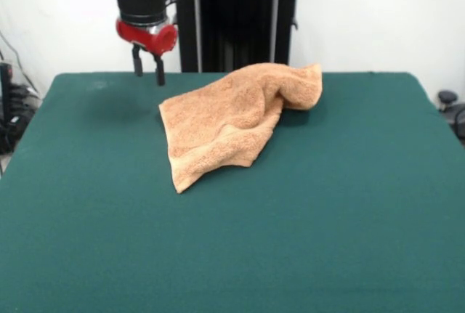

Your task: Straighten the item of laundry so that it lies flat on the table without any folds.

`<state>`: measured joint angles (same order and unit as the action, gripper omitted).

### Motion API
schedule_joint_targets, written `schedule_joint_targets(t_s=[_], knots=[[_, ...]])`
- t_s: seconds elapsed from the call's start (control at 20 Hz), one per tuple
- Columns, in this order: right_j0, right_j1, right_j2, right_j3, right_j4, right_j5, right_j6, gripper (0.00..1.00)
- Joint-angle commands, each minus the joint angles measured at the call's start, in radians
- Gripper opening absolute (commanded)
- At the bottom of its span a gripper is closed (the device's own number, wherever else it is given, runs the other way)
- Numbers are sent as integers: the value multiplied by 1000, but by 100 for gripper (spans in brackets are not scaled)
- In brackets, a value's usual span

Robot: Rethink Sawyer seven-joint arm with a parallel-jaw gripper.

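Note:
The item of laundry point(232, 120), a light orange-tan terry towel, lies crumpled on the dark green table point(349, 204), a little behind the middle. Its far right corner is folded over into a raised hump, and a pointed corner reaches toward the front left. My gripper point(148, 69) hangs in the air above the table's far left part, up and to the left of the towel and apart from it. Its two dark fingers point(136, 61) stand a little apart with nothing between them.
The black pedestal frame point(236, 19) rises behind the table's far edge, just behind the towel. Dark gear point(452, 110) stands off the table's right side, and cables point(14, 110) hang off its left side.

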<state>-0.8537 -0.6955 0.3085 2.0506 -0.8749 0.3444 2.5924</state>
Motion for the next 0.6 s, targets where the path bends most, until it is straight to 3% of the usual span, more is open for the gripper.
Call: schedule_joint_targets(t_s=[0.05,0.6], knots=[[74,28,109,-64,43,88,-133,100],[170,97,61,-118,40,21,-30,100]])
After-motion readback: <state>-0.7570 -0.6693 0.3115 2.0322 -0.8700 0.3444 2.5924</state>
